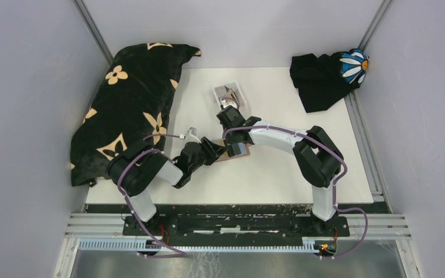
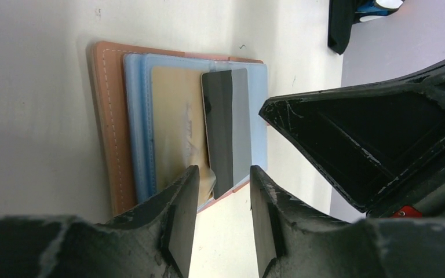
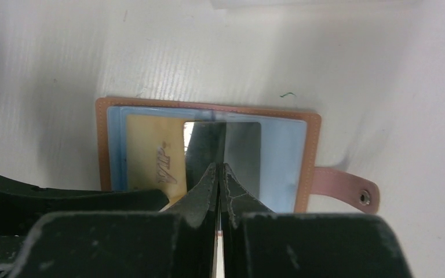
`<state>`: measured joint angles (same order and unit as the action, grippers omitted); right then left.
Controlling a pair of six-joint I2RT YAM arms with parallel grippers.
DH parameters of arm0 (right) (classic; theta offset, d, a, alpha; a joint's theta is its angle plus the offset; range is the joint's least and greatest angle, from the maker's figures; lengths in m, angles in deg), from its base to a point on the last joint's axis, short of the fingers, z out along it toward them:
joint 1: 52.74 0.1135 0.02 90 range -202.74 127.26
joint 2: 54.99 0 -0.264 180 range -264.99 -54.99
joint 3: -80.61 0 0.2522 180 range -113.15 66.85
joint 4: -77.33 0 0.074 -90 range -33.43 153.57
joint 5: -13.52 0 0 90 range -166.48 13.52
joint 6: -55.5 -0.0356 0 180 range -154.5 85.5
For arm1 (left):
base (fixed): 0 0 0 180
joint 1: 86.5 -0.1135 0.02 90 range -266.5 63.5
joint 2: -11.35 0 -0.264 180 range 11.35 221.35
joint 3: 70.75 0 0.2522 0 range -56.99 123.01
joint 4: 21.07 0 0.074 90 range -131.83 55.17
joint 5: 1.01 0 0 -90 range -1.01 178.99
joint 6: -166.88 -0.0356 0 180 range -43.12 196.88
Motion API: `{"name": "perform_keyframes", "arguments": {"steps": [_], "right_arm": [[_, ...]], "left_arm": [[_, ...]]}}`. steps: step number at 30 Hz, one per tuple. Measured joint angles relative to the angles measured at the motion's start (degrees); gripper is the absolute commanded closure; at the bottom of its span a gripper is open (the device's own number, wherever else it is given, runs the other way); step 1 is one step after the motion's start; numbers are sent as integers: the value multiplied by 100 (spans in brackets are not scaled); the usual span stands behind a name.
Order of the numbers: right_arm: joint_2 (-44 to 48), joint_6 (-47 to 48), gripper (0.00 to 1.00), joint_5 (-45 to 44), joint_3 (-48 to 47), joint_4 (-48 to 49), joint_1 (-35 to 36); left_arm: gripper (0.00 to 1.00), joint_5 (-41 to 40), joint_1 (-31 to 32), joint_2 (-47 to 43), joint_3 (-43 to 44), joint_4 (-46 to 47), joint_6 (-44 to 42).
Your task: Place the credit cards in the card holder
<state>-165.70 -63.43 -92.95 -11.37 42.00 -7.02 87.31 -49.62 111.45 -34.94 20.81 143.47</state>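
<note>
My right pincer (image 3: 219,167) is hovering, clenched on nothing, above the dark grey card (image 3: 246,150) lying across the open card holder (image 3: 101,145) on the bench (image 3: 64,58). My left pincer (image 2: 223,174) is hovering released at the holder's edge. I am seating this card, I judge; next it needs sliding fully into its sleeve.

Left arm (image 1: 150,171), right arm (image 1: 278,136), card holder (image 1: 226,157) between

1 high overhead view; 2 close wrist views onto the card holder (image 3: 278,156)
</note>
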Motion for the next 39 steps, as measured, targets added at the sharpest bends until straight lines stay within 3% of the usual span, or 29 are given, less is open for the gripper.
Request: {"name": "perform_keyframes", "arguments": {"steps": [5,39], "right_arm": [[-254,20,99,122,-258,-61,114],[-861,76,99,221,-686,-151,297]], "left_arm": [[61,-7,-22,0,-22,-46,-17],[62,20,-55,153,-57,205,-17]]}}
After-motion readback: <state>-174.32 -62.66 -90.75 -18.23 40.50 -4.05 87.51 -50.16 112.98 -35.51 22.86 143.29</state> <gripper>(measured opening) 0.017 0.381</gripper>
